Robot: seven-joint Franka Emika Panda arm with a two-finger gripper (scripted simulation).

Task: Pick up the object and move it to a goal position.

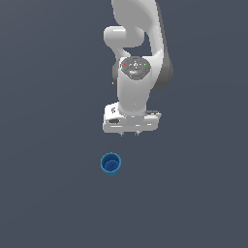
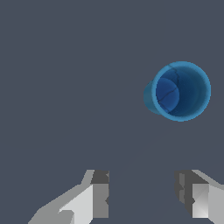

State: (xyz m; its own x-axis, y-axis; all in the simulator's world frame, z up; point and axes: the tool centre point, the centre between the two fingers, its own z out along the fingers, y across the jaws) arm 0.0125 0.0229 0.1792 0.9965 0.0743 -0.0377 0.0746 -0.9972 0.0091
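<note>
**While the claw hangs open, the blue cup waits off to one side**

Although nothing is gripped yet, the white gripper (image 2: 142, 197) points downward with its two fingers (image 2: 94, 199) spread wide, empty space between them. Outward from it, the blue cup (image 1: 111, 163) stands upright on the flat grey floor (image 1: 43, 193), mouth open upward, below the claw and slightly toward the exterior view's left, well apart from the fingers. Bare floor surrounds the cup on every side, so descent looks unobstructed

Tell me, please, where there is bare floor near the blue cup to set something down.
Bare grey surface rings the blue cup on every side, widest toward the exterior view's left and right edges. The only crowded spot is the short gap between the cup and the open gripper, which holds nothing.
</note>
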